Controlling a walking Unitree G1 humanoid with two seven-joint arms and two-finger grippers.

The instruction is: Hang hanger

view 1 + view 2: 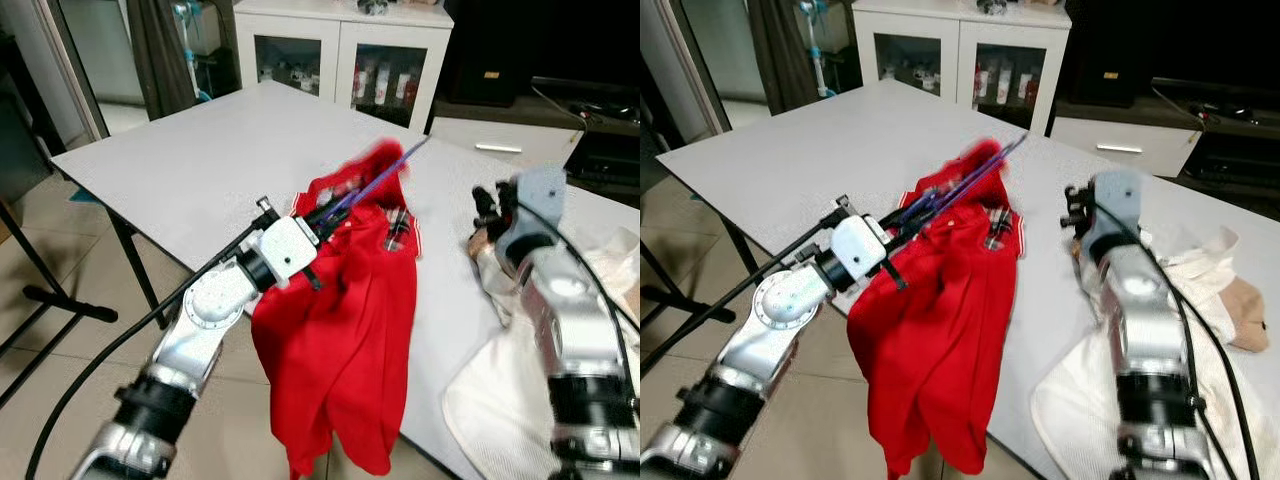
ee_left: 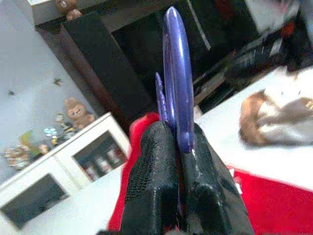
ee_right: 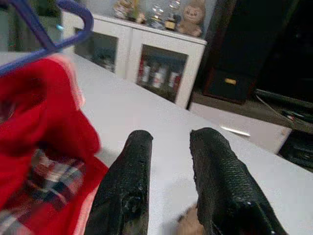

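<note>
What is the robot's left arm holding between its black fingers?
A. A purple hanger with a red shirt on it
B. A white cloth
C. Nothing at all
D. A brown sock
A: the left gripper has its fingers shut on the purple hanger, and the red shirt lies on the white table, its lower end over the edge.

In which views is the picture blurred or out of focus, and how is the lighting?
Left eye view: the red shirt collar and purple hanger are smeared by motion; the table is sharp and evenly lit. Left wrist view: the left gripper and the hanger are fairly sharp, the background hazy. Right wrist view: the right gripper is fairly sharp, the shirt blurred.
</note>
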